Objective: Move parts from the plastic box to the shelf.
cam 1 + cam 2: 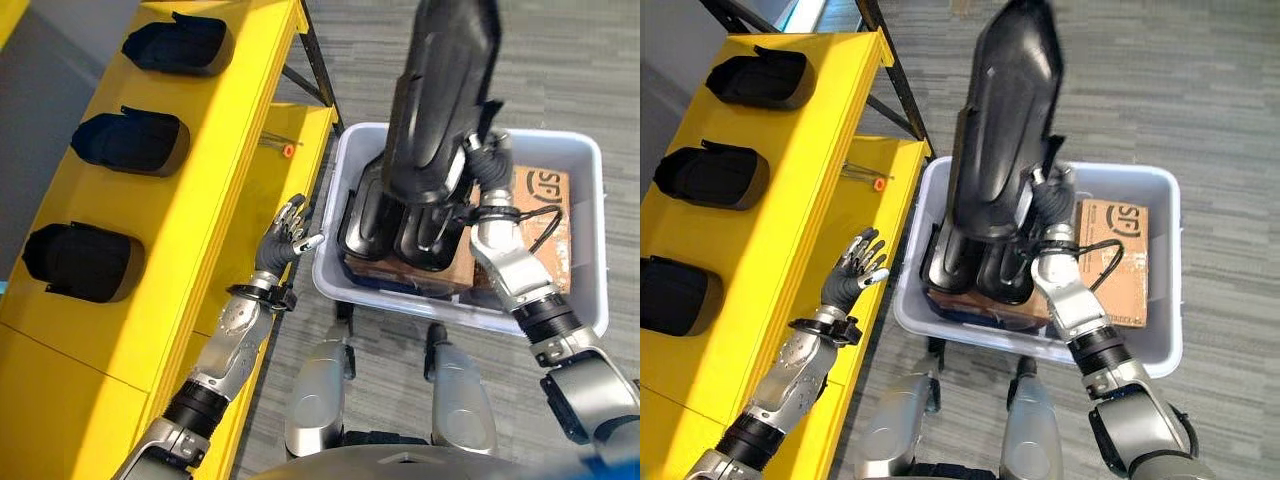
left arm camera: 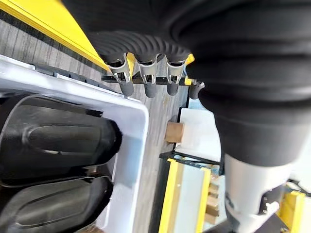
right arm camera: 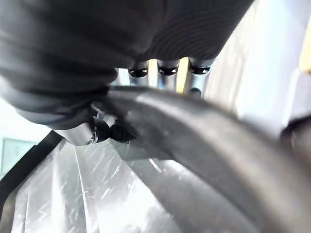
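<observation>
While our right hand (image 1: 1048,205) grips black moulded part (image 1: 1002,110) above plastic box (image 1: 1165,340), left hand (image 1: 855,265) hangs w/ fingers relaxed by yellow shelf (image 1: 830,150)

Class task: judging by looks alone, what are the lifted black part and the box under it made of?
Lifted black part: probably moulded plastic, semi-gloss; light glints along its smooth curves. Box: pale grey plastic, matte, with thin walls and rounded rim. The right robot hand grips the part.
</observation>
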Available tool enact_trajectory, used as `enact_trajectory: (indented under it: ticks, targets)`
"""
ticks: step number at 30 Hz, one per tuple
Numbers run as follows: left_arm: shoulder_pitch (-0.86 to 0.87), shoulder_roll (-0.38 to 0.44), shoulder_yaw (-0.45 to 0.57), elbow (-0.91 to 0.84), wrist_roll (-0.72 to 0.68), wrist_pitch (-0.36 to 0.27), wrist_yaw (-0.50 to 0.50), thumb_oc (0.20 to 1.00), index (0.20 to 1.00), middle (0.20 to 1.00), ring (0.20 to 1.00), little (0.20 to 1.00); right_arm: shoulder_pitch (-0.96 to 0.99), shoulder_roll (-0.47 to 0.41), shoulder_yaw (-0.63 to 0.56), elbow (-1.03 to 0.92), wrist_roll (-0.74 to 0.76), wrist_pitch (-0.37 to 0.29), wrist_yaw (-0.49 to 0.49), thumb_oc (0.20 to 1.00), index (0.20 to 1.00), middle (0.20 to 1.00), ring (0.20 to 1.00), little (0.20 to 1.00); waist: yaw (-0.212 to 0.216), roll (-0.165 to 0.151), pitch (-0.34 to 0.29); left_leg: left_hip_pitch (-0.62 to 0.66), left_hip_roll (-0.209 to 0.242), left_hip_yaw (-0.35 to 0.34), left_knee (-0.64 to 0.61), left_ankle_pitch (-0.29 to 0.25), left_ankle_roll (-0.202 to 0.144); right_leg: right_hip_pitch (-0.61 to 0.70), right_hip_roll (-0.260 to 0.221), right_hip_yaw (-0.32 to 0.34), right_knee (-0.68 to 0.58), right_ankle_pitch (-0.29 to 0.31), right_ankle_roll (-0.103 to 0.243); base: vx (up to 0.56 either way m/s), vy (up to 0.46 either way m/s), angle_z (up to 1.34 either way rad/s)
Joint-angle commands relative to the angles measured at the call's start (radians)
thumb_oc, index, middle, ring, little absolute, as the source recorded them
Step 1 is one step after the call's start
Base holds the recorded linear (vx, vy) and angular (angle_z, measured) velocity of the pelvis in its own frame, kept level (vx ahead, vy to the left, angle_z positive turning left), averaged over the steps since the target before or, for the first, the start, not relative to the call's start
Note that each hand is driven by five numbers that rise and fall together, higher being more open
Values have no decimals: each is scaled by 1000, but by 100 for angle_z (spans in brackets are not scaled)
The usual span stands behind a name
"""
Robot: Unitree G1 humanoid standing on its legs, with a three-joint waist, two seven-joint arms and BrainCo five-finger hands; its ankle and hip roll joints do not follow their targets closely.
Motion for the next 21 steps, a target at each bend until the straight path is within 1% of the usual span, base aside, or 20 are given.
enact_trajectory:
  ticks: [1,2,3,4,5,6,7,9,10,13,14,16,17,18,19,21]
  targets:
    - [-21,19,37,-38,48,-81,-21,1000,1000,1000,1000,1000,-25,34,-12,-78,52,-60,111,200,200,200,200,200,9,-59,-68,67,21,34,21,-116,-46,128,35,-79,-155,50,-21,57,-4,41]
    - [-20,16,41,-38,57,-81,-32,1000,1000,1000,1000,1000,-6,42,-9,-91,61,-53,111,200,200,200,200,200,4,-64,-75,72,34,65,24,-113,-49,138,29,-102,-144,38,-22,55,4,69]
    - [-21,11,43,-40,71,-83,-48,1000,1000,1000,1000,1000,20,47,-9,-106,74,-49,119,200,200,200,200,200,-3,-67,-91,71,59,118,22,-106,-53,145,26,-136,-149,40,-23,27,17,73]
    - [-24,8,43,-42,77,-79,-56,1000,1000,1000,1000,1000,30,49,-9,-112,78,-51,118,200,200,200,200,200,-8,-68,-97,73,69,145,21,-104,-55,148,23,-152,-149,38,-22,72,31,94]
    - [-32,7,41,-43,80,-74,-62,1000,1000,1000,1000,1000,45,53,-8,-120,81,-45,117,200,200,200,200,200,-17,-76,-109,85,71,170,15,-112,-64,162,13,-165,-148,21,-15,65,18,87]
    - [-32,7,41,-43,80,-74,-62,1000,1000,1000,1000,1000,45,53,-8,-120,81,-45,117,200,200,200,200,200,-17,-76,-109,85,71,170,15,-112,-64,162,13,-165,-148,21,-15,70,82,89]
    - [-43,5,39,-48,85,-71,-60,1000,1000,1000,1000,1000,62,61,-2,-128,90,-33,131,200,200,200,200,200,-20,-74,-116,80,80,195,16,-98,-60,171,10,-194,-148,28,-18,70,161,90]
    - [-47,6,41,-66,94,-62,-35,1000,1000,1000,1000,1000,82,74,10,-126,117,-20,168,200,200,200,200,200,-9,-78,-132,89,68,189,15,-102,-57,197,4,-213,-147,23,-13,144,237,78]
    - [-49,6,43,-72,92,-54,-33,1000,1000,1000,1000,1000,88,81,19,-126,124,-16,172,200,200,200,200,200,-2,-79,-138,94,60,183,14,-104,-54,209,3,-220,-151,22,-13,122,164,42]
    - [-40,14,53,-92,109,-36,-54,1000,1000,1000,1000,1000,101,104,36,-123,150,-10,186,200,200,200,200,200,17,-84,-155,113,38,170,1,-109,-46,236,-2,-235,-169,28,-4,148,184,27]
    - [-33,26,57,-119,156,-28,-68,1000,1000,1000,1000,1000,109,113,47,-123,154,-15,191,200,200,200,200,200,32,-87,-163,124,22,162,-8,-114,-38,252,-6,-242,-186,37,6,156,235,40]
    - [-27,38,58,-132,194,-41,-61,1000,1000,1000,1000,1000,111,120,53,-124,159,-20,200,200,200,200,200,200,43,-89,-166,131,12,157,-15,-118,-31,264,-9,-246,-200,43,13,100,192,34]
    - [-28,56,63,-150,207,-52,-72,1000,1000,1000,1000,1000,109,128,63,-134,161,-27,193,200,200,200,200,200,56,-92,-168,138,-4,151,-24,-124,-22,280,-13,-252,-219,50,23,65,171,35]
    - [-28,61,64,-156,211,-60,-76,1000,1000,1000,1000,1000,109,129,66,-138,164,-29,191,200,200,200,200,200,60,-93,-168,139,-9,149,-26,-126,-19,283,-14,-254,-223,52,26,78,251,45]
    - [-28,77,72,-180,206,-89,-103,1000,1000,1000,1000,1000,107,133,70,-154,160,-34,183,200,200,200,200,200,75,-96,-169,142,-25,144,-34,-133,-7,291,-22,-259,-234,62,40,42,209,40]
    - [-29,85,80,-203,212,-108,-112,1000,1000,1000,1000,1000,100,138,72,-158,154,-36,180,200,200,200,200,200,86,-98,-168,147,-36,141,-40,-136,2,295,-31,-261,-241,71,53,23,184,37]
